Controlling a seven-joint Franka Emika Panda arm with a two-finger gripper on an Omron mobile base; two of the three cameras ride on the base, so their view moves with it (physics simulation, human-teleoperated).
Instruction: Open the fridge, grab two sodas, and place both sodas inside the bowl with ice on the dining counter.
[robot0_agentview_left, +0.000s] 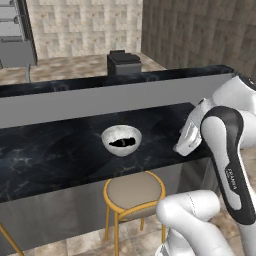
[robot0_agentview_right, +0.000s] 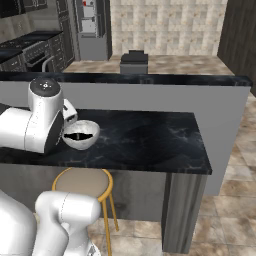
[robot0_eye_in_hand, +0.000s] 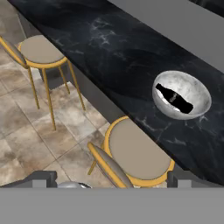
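Note:
The bowl with ice (robot0_agentview_left: 121, 141) (robot0_agentview_right: 80, 135) (robot0_eye_in_hand: 192, 89) sits on the black marbled dining counter (robot0_agentview_left: 55, 155) (robot0_agentview_right: 145, 137) (robot0_eye_in_hand: 105, 41). One soda, a slim dark bottle (robot0_eye_in_hand: 175, 99) (robot0_agentview_left: 122, 142), lies on its side inside the bowl. My gripper (robot0_eye_in_hand: 113, 180) is open and empty. It hangs off the counter's front edge above a stool, with its dark fingertips (robot0_eye_in_hand: 43, 178) spread wide. In the left base view my hand (robot0_agentview_left: 189, 135) hovers right of the bowl, apart from it. The fridge (robot0_agentview_right: 92, 27) (robot0_agentview_left: 15, 35) stands far back, its pale shelved inside showing.
Tan-seated round stools (robot0_agentview_left: 134, 192) (robot0_agentview_right: 82, 182) (robot0_eye_in_hand: 41, 50) stand under the counter's front edge. A raised grey ledge with a black top (robot0_agentview_left: 115, 95) (robot0_agentview_right: 150, 80) backs the counter. A dark box (robot0_agentview_left: 123, 62) (robot0_agentview_right: 134, 62) sits beyond it. The counter ends at the right (robot0_agentview_right: 200, 165).

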